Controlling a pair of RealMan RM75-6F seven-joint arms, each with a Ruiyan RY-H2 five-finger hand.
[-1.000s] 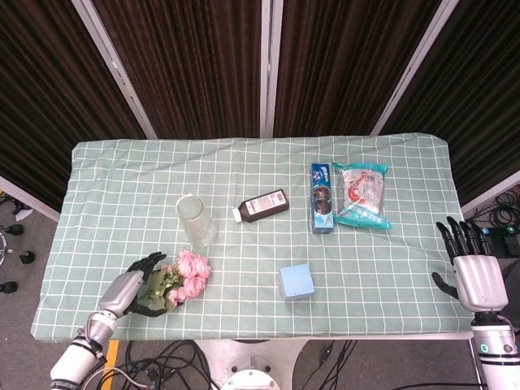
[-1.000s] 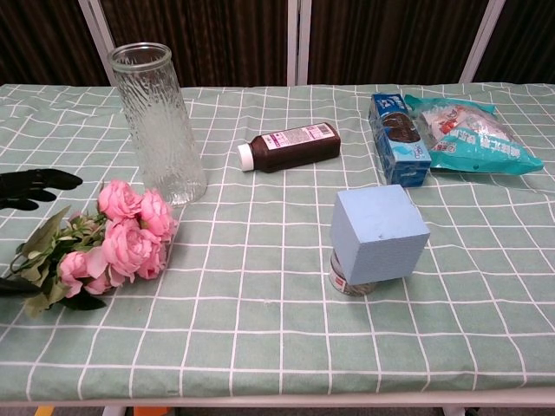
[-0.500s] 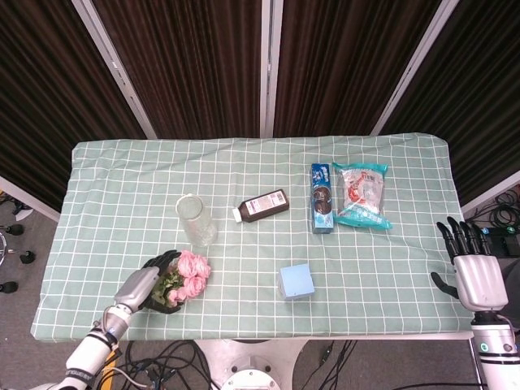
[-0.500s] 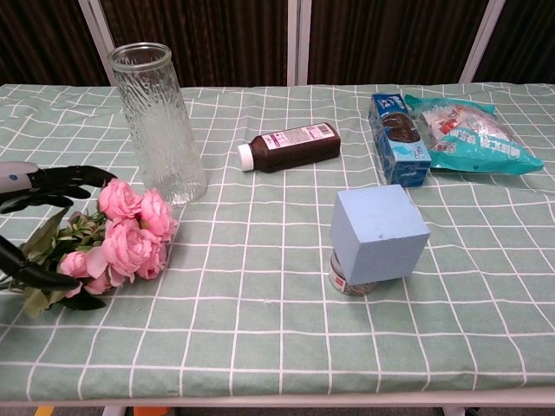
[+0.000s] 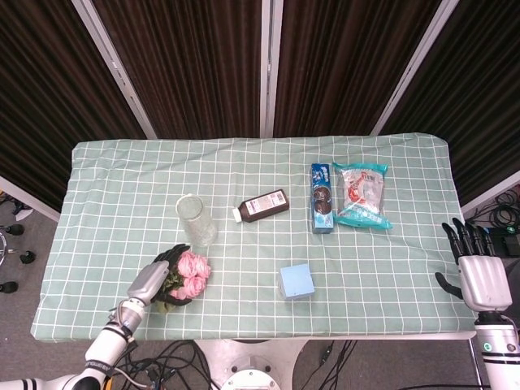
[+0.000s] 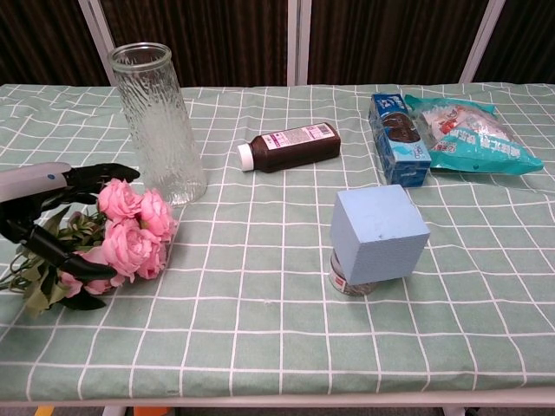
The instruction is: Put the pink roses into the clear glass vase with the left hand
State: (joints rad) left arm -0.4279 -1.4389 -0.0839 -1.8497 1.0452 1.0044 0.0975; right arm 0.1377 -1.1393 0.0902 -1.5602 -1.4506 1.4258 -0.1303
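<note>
The bunch of pink roses with green leaves [image 6: 117,238] lies flat near the front left corner of the table covered in a green checked cloth [image 6: 277,321], blooms pointing toward the tall ribbed clear glass vase [image 6: 159,123] that stands upright just behind them. The left hand [image 6: 54,221] straddles the leafy stems with its dark fingers [image 6: 82,265] spread on either side, not yet closed on them. To do this step well, the fingers should probably close low on the stems rather than on the soft blooms, firmly enough that the bunch does not swivel when lifted. The right hand [image 5: 478,272] hangs off the table's right edge, fingers apart and holding nothing.
</note>
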